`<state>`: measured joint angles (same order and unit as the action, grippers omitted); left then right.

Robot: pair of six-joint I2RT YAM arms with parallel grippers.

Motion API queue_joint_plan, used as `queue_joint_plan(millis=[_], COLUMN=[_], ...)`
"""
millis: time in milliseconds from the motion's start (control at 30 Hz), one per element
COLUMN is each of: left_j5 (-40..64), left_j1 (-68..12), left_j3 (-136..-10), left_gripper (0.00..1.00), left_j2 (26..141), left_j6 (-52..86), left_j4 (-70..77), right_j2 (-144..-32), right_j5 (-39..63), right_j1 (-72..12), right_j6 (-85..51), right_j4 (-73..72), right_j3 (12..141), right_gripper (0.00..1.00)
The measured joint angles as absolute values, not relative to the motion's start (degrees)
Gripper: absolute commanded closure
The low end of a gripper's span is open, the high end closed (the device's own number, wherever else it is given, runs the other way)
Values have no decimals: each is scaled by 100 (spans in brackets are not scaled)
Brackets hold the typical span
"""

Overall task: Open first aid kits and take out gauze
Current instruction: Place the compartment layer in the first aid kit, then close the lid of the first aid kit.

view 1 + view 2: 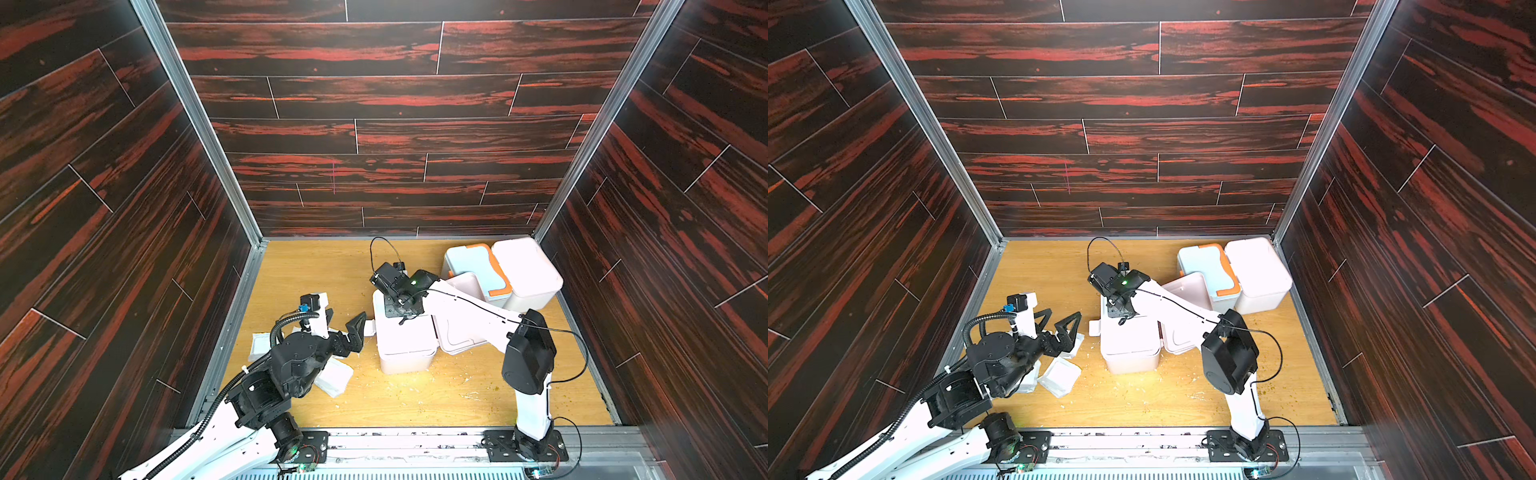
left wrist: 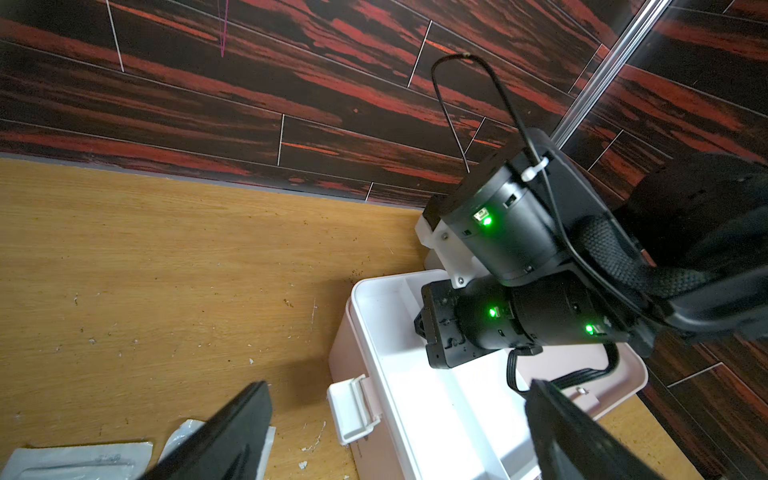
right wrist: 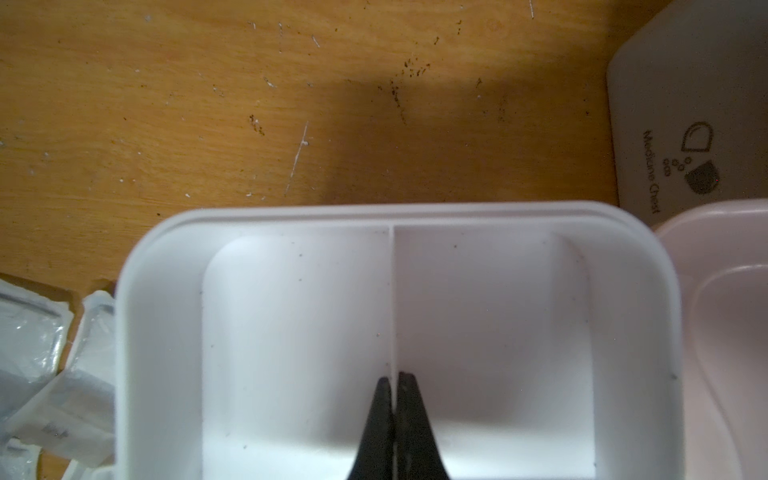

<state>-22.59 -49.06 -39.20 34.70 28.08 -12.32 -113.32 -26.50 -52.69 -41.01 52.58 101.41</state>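
Observation:
A pale pink first aid kit [image 1: 405, 353] [image 1: 1129, 353] stands open mid-table, its lid [image 1: 457, 336] swung down to the right. A white tray [image 3: 374, 212] [image 2: 419, 399] sits in its top, and both compartments that show are bare. My right gripper [image 3: 394, 376] reaches down into it, shut on the tray's thin middle divider [image 3: 392, 291]. My left gripper [image 1: 343, 321] [image 1: 1059, 322] [image 2: 395, 436] hangs open just left of the kit, by its white latch [image 2: 353, 409], holding nothing. Gauze packets [image 1: 334, 376] [image 1: 1059, 376] [image 2: 75, 461] [image 3: 50, 374] lie on the table under my left arm.
A pale blue kit with an orange handle [image 1: 473, 266] [image 1: 1208, 270] and a second pink-white kit [image 1: 525, 270] [image 1: 1258, 270] stand shut at the back right corner. A kit face with a dark logo [image 3: 685, 137] is close behind the open one. Dark panel walls enclose the wooden table [image 1: 316, 270].

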Motion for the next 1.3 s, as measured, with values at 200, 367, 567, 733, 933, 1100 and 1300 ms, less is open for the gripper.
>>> queue_joint_plan(millis=[200,367,567,733,933,1100,1300], left_j5=[-2252,-2193,-2032,-1900,-1664,-1450,-1203], left_j1=[-4906,-4906,-4906,-4906,-4906,-4906,-4906], left_j3=[-3920,-3920,-3935,-4025,-4370,-4681,-5052], left_gripper=[0,0,0,0,0,0,0], left_j2=[3472,3487,3695,4042,4595,5133,5885], left_j6=[2810,2812,2832,2849,2877,2963,3081], left_j4=[-1234,-1234,-1236,-1232,-1177,-1098,-1109], right_j2=[-11330,-11240,-10324,-9150,-7896,-7067,-6034], right_j5=[-2602,-2587,-2593,-2587,-2508,-2364,-1745], right_j1=[-5264,-5264,-5253,-5120,-4737,-4147,-3216], right_j6=[-4060,-3944,-3667,-3347,-3048,-2969,-2926], right_j4=[5223,5109,4748,4283,3778,3586,3339], right_j3=[10141,10040,9297,8630,7697,7006,6119], right_gripper=[57,44,24,14,12,8,1])
